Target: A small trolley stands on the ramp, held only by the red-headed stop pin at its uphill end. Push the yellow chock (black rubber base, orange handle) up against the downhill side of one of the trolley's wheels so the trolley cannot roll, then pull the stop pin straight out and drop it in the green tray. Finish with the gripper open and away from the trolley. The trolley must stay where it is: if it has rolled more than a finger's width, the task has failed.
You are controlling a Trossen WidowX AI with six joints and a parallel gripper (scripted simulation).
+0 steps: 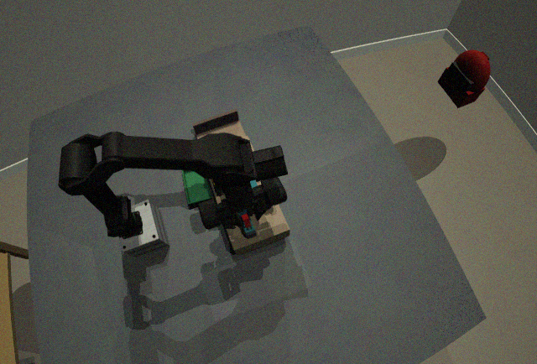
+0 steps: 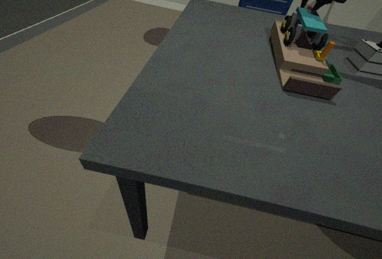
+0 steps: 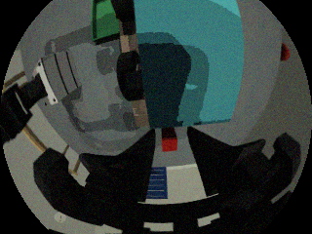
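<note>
So the trolley (image 1: 252,184) (image 2: 311,19) (image 3: 214,63) is sitting up on the wooden ramp (image 1: 277,221) (image 2: 302,58), with the arm covering most of it from the top. The gripper (image 2: 308,6) (image 3: 171,131) is hovering around the red-headed stop pin (image 1: 246,220) (image 2: 310,8) (image 3: 169,142) at the uphill end, fingers partly open; in the wrist view the red head is showing between the tips with gaps on both sides, so it's not gripping anything. In the exterior shot the pin is mostly hiding behind the teal top. The chock (image 2: 320,58) is standing by the near right wheel, orange handle up, but I can't tell if it's really touching. The green tray (image 1: 197,187) (image 2: 332,74) (image 3: 105,20) is lying beside the ramp, partly blocked, and the gripper's upper body is getting cut off in the exterior view.
</note>
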